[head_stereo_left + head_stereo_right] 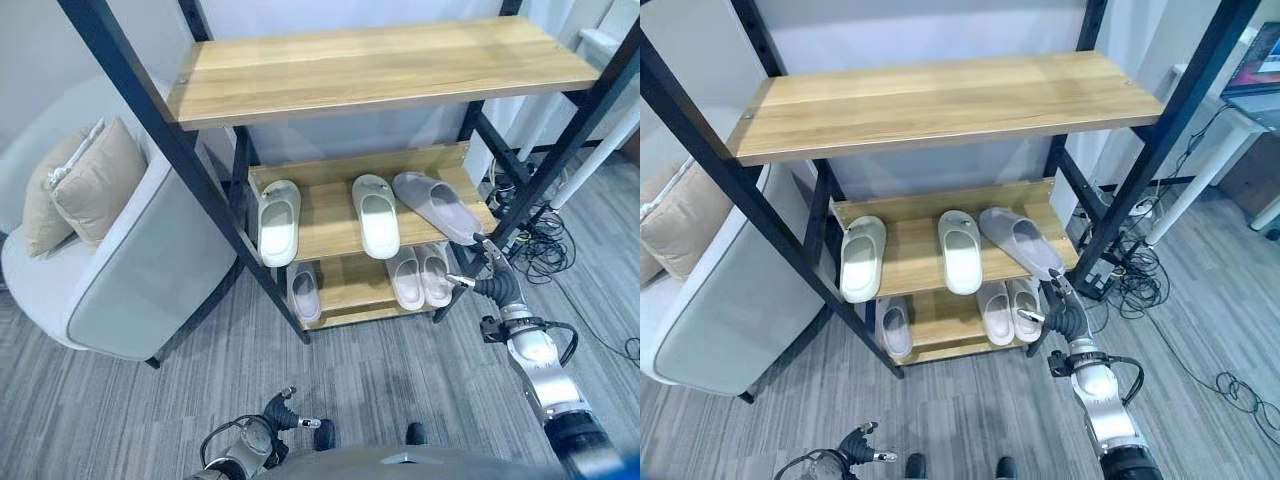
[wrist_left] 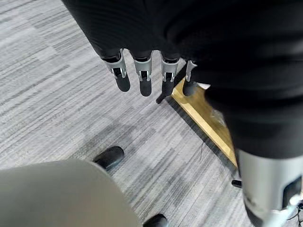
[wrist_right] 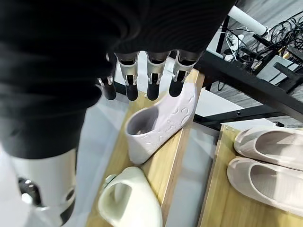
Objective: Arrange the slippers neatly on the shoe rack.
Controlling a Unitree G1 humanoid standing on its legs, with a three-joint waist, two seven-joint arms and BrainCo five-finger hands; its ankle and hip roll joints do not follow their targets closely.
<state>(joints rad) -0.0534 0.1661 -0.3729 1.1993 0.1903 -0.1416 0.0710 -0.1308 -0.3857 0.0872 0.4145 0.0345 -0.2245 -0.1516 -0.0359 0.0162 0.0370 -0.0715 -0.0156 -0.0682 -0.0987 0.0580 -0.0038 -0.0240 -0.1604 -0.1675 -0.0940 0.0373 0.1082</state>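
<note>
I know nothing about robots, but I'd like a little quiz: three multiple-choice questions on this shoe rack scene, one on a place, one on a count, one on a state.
1. Where does the grey slipper lie?
A top shelf
B middle shelf
C floor

2. How many slippers are on the bottom shelf?
A one
B three
C five

3. How is the right hand?
A open, holding nothing
B clamped on a slipper
C holding a cushion

Answers: 1 B, it lies askew beside two pale slippers. 2 B, a pair plus a single one. 3 A, its fingers are straight near the grey slipper.
</note>
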